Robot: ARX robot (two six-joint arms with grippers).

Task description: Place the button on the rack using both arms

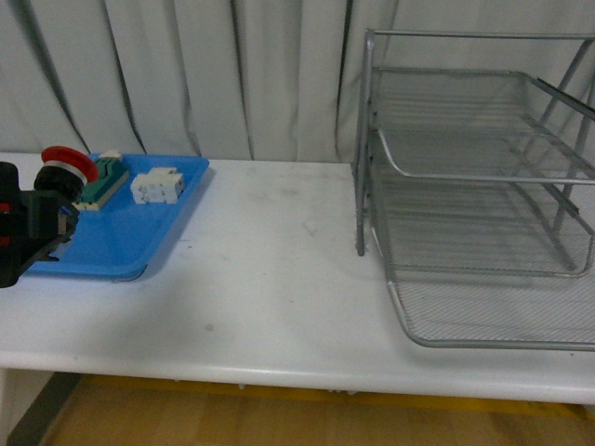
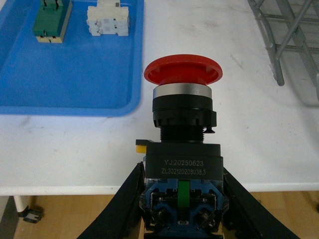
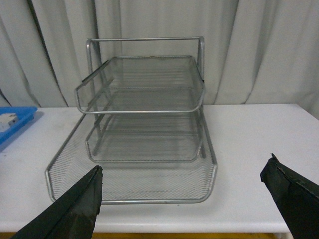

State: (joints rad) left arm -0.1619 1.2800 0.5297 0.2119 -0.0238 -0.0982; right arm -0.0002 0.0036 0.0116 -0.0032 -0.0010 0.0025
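Observation:
My left gripper [image 1: 42,218] is shut on the button [image 1: 67,165], holding it above the left end of the table near the blue tray's front. In the left wrist view the button [image 2: 182,119] fills the middle, red cap up, with the black fingers [image 2: 124,199] clamped on its dark body. The silver wire rack [image 1: 474,177] stands at the right of the table, far from the button. In the right wrist view the rack [image 3: 144,112] is straight ahead and my right gripper [image 3: 184,191] hangs open, empty, short of its lowest tier.
A blue tray [image 1: 130,246] at the left holds a white terminal block [image 1: 155,186] and a green-and-cream connector strip [image 1: 102,178]. The white table [image 1: 270,279] runs between tray and rack. Grey curtains hang behind.

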